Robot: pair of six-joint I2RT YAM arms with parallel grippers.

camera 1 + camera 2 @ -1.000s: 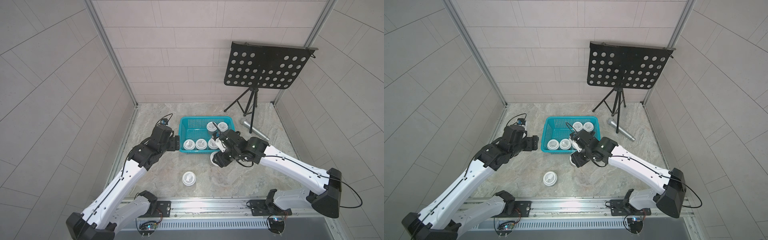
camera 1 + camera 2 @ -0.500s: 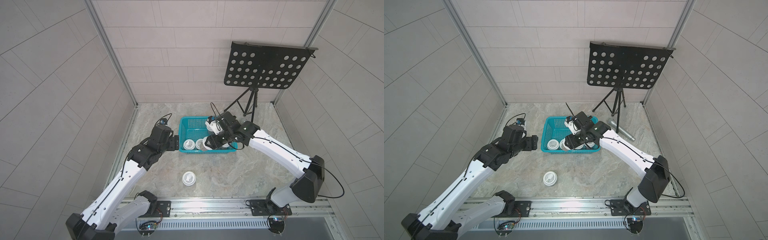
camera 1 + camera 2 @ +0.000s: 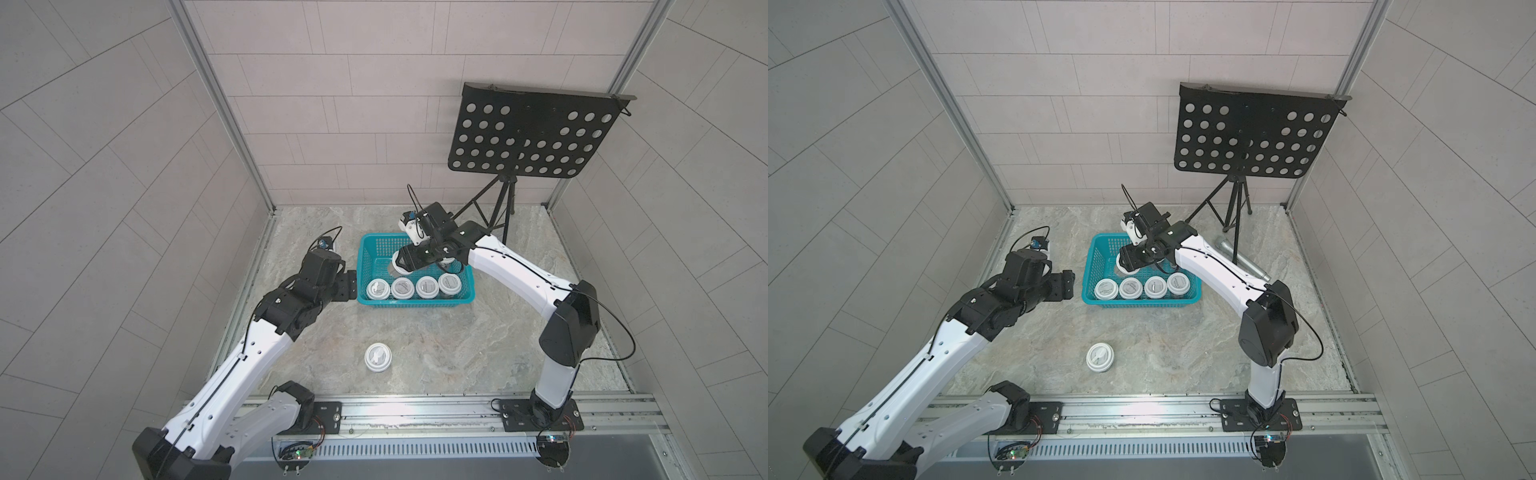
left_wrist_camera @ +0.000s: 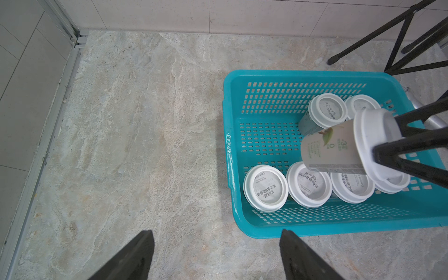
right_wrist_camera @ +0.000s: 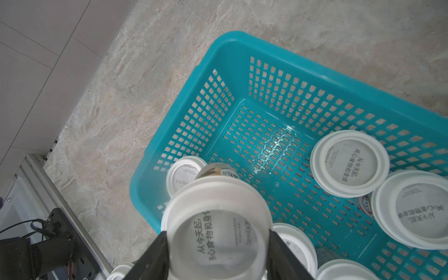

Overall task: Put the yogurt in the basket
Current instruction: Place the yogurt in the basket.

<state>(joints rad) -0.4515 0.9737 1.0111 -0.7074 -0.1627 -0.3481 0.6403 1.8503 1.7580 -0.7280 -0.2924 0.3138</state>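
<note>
While the right tool [image 5: 218, 244] is part-closed on the lid rim of a held cup [image 4: 332, 150], a finger pressed to each side, that cup hangs tilted inside the basket [image 3: 415, 302], base pointing toward the basket's open left half, above the gap between the two rows. Basket: teal, mesh walls, on the marble surface [image 3: 457, 353] near the back wall. Contents: four cups [image 3: 402, 288] upright in a line along the near wall, lids touching or nearly so; two cups [image 4: 327, 110] at the far right corner, side by side. Whether the held cup touches the near row cannot be told. Left tool [image 4: 216, 232]: spread wide, empty, low over the surface just outside the basket's left wall. Loose cup [image 3: 378, 357]: upright on the surface, well in front of the basket. Stand [image 3: 532, 137]: black, perforated, behind the basket on the right. Metal tube [image 3: 1241, 259]: lying by the stand's legs.
</note>
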